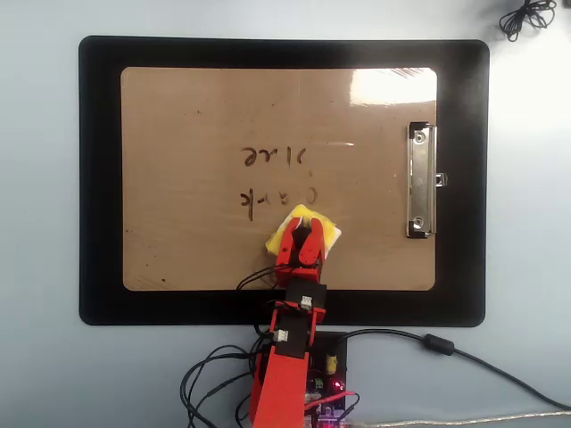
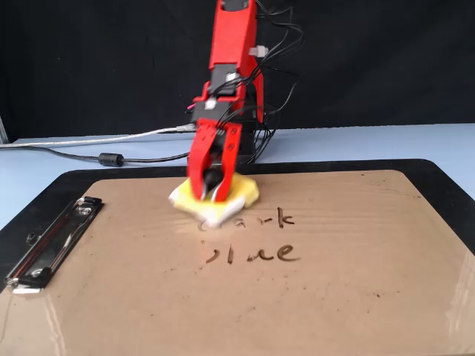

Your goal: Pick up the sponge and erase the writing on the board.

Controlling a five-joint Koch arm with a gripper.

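The yellow sponge (image 1: 314,227) (image 2: 241,195) lies pressed on the tan board (image 1: 178,232) (image 2: 356,297), with my red gripper (image 1: 303,234) (image 2: 210,194) shut on it from above. The writing (image 1: 277,176) (image 2: 256,237) sits just beyond the sponge. Its word "dark" has a faded first letter and the "b" of "blue" is partly wiped away. In the fixed view the sponge touches the left end of the upper word.
A black mat (image 1: 98,178) (image 2: 67,182) lies under the board. The silver clip (image 1: 420,181) (image 2: 52,241) is at the board's right edge in the overhead view. Cables (image 2: 111,157) and the arm's base (image 1: 299,379) are near the mat. A cable bundle (image 1: 526,18) lies at the top right.
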